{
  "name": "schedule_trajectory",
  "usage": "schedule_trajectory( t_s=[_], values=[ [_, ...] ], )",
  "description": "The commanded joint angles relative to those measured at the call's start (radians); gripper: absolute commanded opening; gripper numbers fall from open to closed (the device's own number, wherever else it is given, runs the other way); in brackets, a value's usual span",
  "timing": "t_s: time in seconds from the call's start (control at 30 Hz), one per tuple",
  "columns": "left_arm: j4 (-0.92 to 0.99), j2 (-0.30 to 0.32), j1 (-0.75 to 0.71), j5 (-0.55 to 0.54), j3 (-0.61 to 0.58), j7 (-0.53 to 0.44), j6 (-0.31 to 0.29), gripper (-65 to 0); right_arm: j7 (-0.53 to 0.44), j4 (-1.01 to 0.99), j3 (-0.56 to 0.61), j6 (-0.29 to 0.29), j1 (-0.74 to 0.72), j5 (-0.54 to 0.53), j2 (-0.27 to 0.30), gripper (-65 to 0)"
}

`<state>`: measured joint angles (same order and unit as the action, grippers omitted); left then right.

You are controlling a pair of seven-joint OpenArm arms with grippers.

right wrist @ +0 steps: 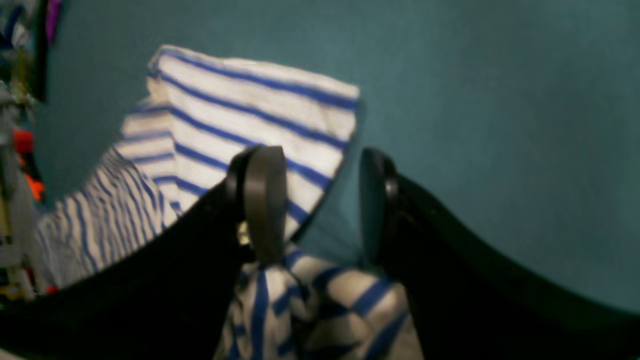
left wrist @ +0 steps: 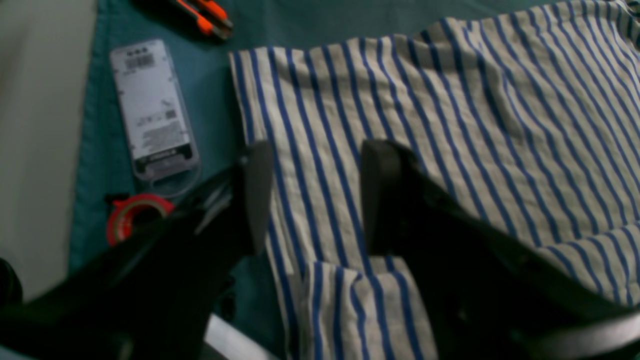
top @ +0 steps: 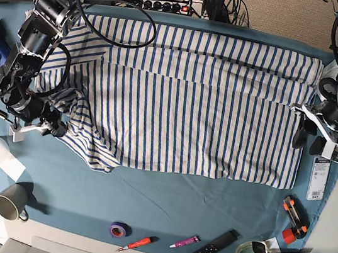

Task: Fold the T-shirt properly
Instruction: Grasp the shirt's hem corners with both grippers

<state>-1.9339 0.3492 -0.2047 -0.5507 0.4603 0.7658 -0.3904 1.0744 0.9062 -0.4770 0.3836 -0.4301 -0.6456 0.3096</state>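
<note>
T-shirt (top: 192, 98) partly folded; we judge first fold made. Left gripper (left wrist: 312, 197) agape, empty, over hem. Right gripper (right wrist: 320, 205) parted, sleeve bunched between, unclamped. Next: pinch edges.

Label print on clear case (left wrist: 152, 107) blurred, unreadable.
</note>
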Motion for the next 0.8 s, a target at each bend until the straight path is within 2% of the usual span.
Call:
schedule_trajectory(
  t_s=[0.0, 0.37, 0.63, 0.77],
  values=[
    [-0.016, 0.014, 0.008, -0.011, 0.007, -0.023, 0.000, -35.8, 0.003, -0.002, -0.001, -0.002, -0.019, 0.006, 0.003, -40.2],
    [-0.016, 0.014, 0.008, -0.011, 0.007, -0.024, 0.000, -35.8, -0.009, -0.011, -0.001, 0.005, -0.021, 0.043, -0.098, -40.2],
    [-0.016, 0.016, 0.084, -0.003, -0.004, -0.026, 0.004, -35.8, -0.002, -0.011, -0.001, 0.005, -0.021, 0.060, -0.099, -40.2],
    [0.034, 0.028, 0.166, 0.090, -0.099, -0.026, 0.071, -35.8, 0.003, -0.011, -0.001, 0.005, -0.021, 0.060, -0.099, -40.2]
  ],
)
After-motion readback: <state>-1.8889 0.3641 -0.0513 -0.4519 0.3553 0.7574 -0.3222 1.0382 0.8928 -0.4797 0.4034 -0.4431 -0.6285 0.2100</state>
